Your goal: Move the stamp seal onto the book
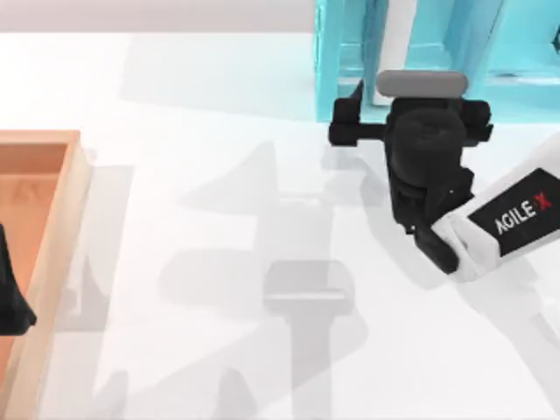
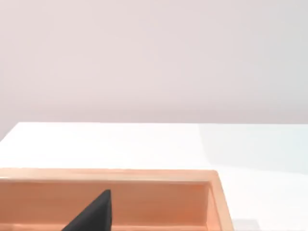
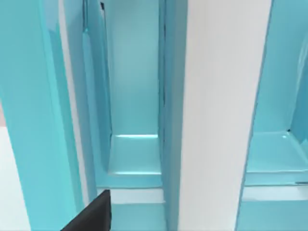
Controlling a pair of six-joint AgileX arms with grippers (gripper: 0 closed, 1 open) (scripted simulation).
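— Where were our arms at this moment?

— Our right end effector [image 1: 426, 144] sat at the upper right of the top view, nosed up against the turquoise shelf unit [image 1: 350, 61]. The right wrist view showed the shelf's compartments close ahead, with a broad white upright face [image 3: 216, 115] between two of them. We took that for page edges of the book standing in the shelf, but we could not be sure. Our left end effector [image 1: 10, 293] was parked at the far left edge, over the wooden tray [image 1: 61, 227].

— Were the fingers apart or together?

— We could not tell for either one. Each wrist view showed just a dark finger [image 3: 94, 214] at the bottom edge.

— And the stamp seal?

— We could not find it; the right end effector's body covered whatever lay beneath it. Whether it was carrying the seal, we could not say.

— Why so close to the shelf?

— Our judgement was that the arm was placed there to work at the shelf front, where the book seemed to be.

— Room to move?

— Plenty of bare white desk [image 1: 219, 262] stretched across the middle and lower frame. The tight spots were the shelf's partitions ahead, and the tray's rim under the left arm.
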